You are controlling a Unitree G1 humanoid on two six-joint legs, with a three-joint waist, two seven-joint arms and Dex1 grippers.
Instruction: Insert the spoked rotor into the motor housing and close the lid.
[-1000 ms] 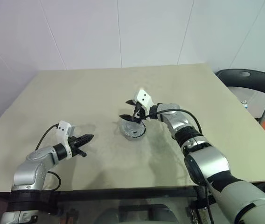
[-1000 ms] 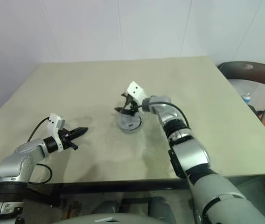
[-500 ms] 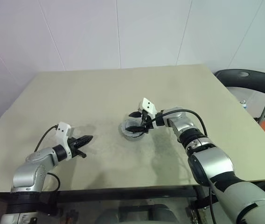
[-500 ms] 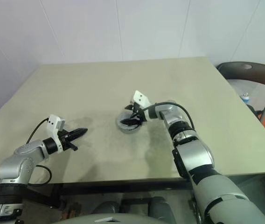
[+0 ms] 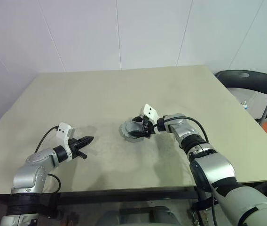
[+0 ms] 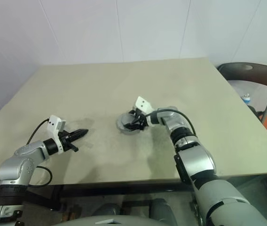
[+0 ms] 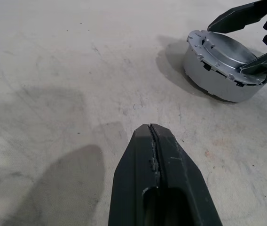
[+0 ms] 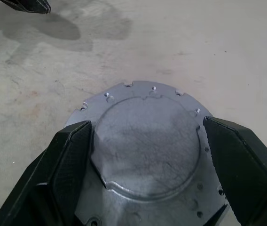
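Observation:
The motor housing (image 5: 131, 132) is a round silver can near the table's middle, with a flat silver lid (image 8: 147, 141) on top of it. The spoked rotor is hidden. My right gripper (image 5: 140, 129) reaches in from the right, low over the housing. It is open wide, one black finger (image 8: 72, 150) on each side of the lid's raised centre. My left gripper (image 5: 89, 140) hovers over bare table well to the left of the housing, its two fingers (image 7: 151, 141) pressed shut on nothing and pointing toward it.
A beige table (image 5: 100, 94) carries the housing, and its front edge runs close below both arms. A dark chair (image 5: 251, 80) stands off the table's right side. White walls lie behind.
My right gripper has come down from above the housing and turned, so its open fingers now sit level with the lid. The left arm has not moved.

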